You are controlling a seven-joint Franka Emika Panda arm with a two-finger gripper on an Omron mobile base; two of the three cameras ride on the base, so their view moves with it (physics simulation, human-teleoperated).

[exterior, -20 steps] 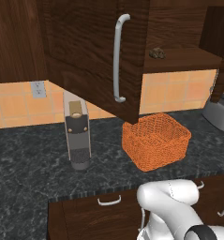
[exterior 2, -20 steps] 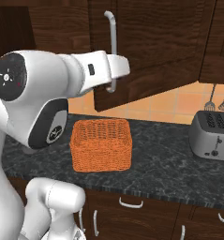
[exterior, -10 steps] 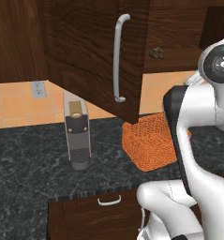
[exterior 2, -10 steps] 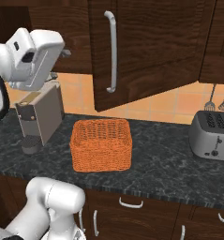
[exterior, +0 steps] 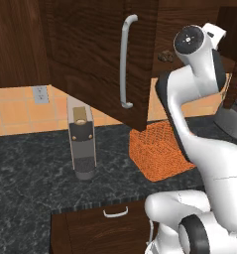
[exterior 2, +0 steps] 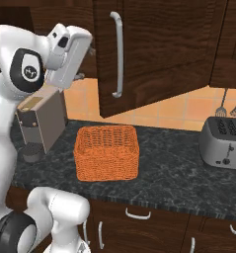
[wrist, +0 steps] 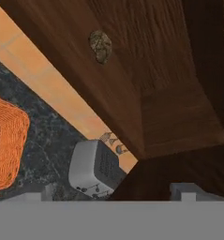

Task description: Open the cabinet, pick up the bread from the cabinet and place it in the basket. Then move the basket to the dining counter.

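Left base view. Cabinet (exterior: pixel 97 54): door swung open toward me, long silver handle on its face. Bread (exterior: pixel 164 56): small dark lump on the cabinet shelf, behind the door's free edge and just left of my raised arm. Basket (exterior: pixel 157 151): on the black worktop directly below the door's lower corner, partly hidden by my arm. Coffee machine (exterior: pixel 82 136): on the worktop left of the basket, well apart from it. Step in hand, as I judge it: reaching in for the bread.

Right base view. Basket (exterior 2: pixel 107 152): seen whole here, open side up, nothing in it, below the cabinet (exterior 2: pixel 159 49) door. Toaster (exterior 2: pixel 223 143): on the worktop well right of the basket. My wrist is raised left of the door at shelf height; the coffee machine (exterior 2: pixel 40 121) sits below it. This view gives the basket's full outline and its bare inside, which the left view does not; the shelf is hidden here.

Hand view. Bread (wrist: pixel 100 46): lying on the shelf floor ahead of my gripper (wrist: pixel 108 192), well apart from it, free on all sides. My fingers stand wide apart, holding nothing. Basket (wrist: pixel 4 143) rim and toaster (wrist: pixel 93 169) lie beyond the shelf edge.

Advice to self: go straight in along the shelf, keep clear of the door edge and side wall, straddle the bread evenly, then close gently, since the lump is small and rounded and could roll.
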